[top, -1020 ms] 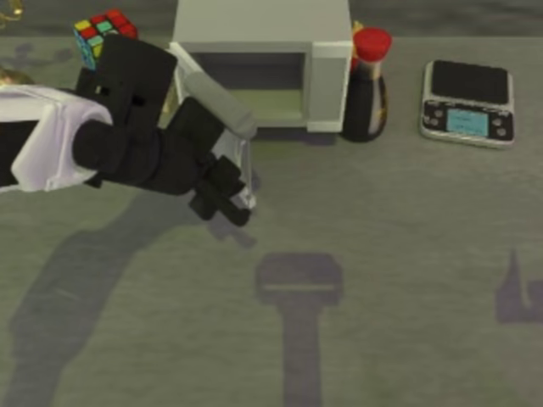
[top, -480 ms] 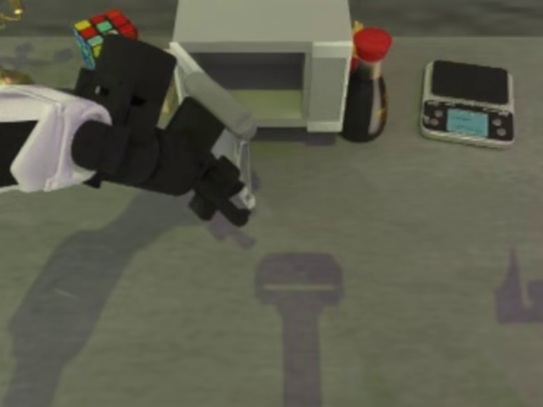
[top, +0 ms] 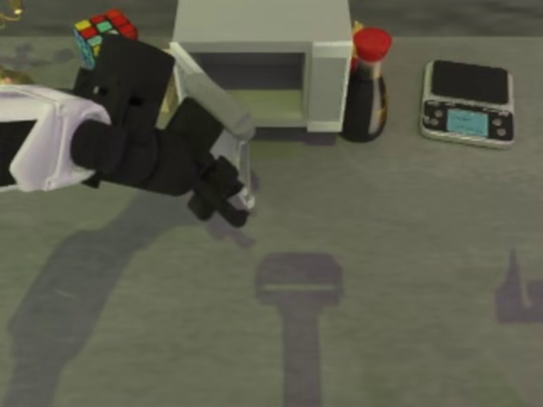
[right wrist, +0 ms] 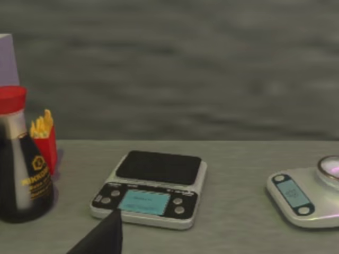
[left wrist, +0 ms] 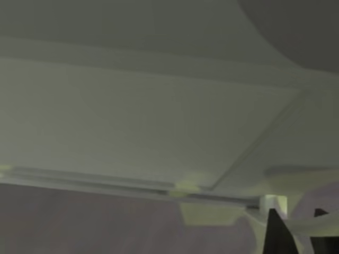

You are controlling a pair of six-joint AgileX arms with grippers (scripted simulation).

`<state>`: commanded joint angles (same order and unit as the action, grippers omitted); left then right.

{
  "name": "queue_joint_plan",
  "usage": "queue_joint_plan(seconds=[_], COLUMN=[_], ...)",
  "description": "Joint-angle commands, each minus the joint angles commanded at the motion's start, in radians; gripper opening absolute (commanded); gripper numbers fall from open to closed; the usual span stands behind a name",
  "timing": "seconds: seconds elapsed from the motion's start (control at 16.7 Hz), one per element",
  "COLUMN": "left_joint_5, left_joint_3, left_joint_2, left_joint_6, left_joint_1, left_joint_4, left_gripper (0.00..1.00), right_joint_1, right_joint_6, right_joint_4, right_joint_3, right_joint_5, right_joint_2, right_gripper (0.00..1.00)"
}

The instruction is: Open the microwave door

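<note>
Left gripper [top: 227, 199] sits low over the tabletop [top: 382, 254], and whether it's clamped or spread, I cannot tell. Right against it, the microwave door [top: 212, 97] stands swung out on its left hinge. Just beyond, the microwave [top: 263, 34] cavity gapes. Farther right: soy sauce bottle [top: 366, 85], then black-and-silver scale [top: 468, 102].

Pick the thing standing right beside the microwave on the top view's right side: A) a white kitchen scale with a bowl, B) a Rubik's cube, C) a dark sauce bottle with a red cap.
C: the red-capped dark sauce bottle stands against the right side of the microwave.
</note>
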<state>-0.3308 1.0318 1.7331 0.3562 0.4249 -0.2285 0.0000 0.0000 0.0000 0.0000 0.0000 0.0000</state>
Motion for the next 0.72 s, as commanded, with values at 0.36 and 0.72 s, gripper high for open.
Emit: queue_joint_plan(seconds=[0.36, 0.72], left_joint_5=[-0.044, -0.050], left_joint_3=[0.001, -0.001], left_joint_2=[-0.008, -0.007], left_joint_6=[0.074, 0.085], left_joint_1=[-0.036, -0.041], left_joint_4=[-0.024, -0.030], left_gripper=[0.00, 0.00], right_joint_1=[0.000, 0.000], right_joint_6=[0.000, 0.000], right_joint_4=[0.000, 0.000], right_joint_3=[0.000, 0.000], right_joint_5=[0.000, 0.000], right_joint_2=[0.000, 0.000], right_gripper=[1.00, 1.00])
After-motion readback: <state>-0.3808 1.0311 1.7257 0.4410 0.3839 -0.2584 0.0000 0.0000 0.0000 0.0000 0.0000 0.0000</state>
